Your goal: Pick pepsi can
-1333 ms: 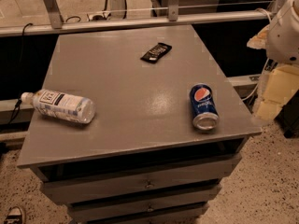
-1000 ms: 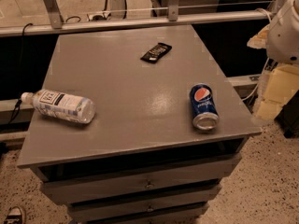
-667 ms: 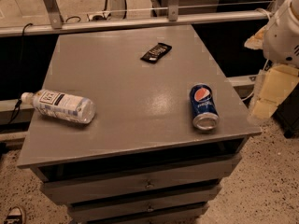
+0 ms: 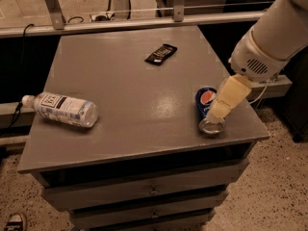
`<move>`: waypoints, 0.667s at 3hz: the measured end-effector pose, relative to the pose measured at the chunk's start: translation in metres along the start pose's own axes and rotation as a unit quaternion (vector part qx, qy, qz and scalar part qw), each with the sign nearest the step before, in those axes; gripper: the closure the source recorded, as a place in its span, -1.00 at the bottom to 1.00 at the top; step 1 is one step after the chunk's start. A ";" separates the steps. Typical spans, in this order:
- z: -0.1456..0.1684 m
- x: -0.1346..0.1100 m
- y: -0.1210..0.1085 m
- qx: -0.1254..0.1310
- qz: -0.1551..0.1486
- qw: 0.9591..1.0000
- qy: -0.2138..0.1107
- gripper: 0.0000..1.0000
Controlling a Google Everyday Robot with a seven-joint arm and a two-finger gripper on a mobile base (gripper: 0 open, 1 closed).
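The pepsi can [image 4: 206,101] is blue with the round logo and lies on its side near the right front corner of the grey cabinet top [image 4: 130,95], silver end toward me. My gripper [image 4: 225,101] comes in from the right on the white arm and hangs over the can's right side, covering part of it.
A clear plastic bottle with a white label [image 4: 62,109] lies on its side at the left edge. A small flat black wrapper [image 4: 160,54] lies at the back middle. Drawers sit below the top. A metal rail [image 4: 144,20] runs behind the cabinet.
The arm has swung left from beyond the right edge of the cabinet. The gripper now overlaps the can's right side. The can, bottle and wrapper have not moved.
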State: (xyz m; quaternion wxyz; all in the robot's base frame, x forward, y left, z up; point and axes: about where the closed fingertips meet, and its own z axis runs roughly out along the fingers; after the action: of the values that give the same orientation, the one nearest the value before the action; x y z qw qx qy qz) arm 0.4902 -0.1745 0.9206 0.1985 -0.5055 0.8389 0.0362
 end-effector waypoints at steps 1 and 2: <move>0.025 -0.013 -0.011 0.027 0.068 0.997 0.004 -1.00; 0.044 -0.011 -0.023 0.056 0.127 0.990 0.030 -1.00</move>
State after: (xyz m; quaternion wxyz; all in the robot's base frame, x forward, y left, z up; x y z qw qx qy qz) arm 0.5275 -0.1654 0.8873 0.1947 -0.3839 0.9026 -0.0014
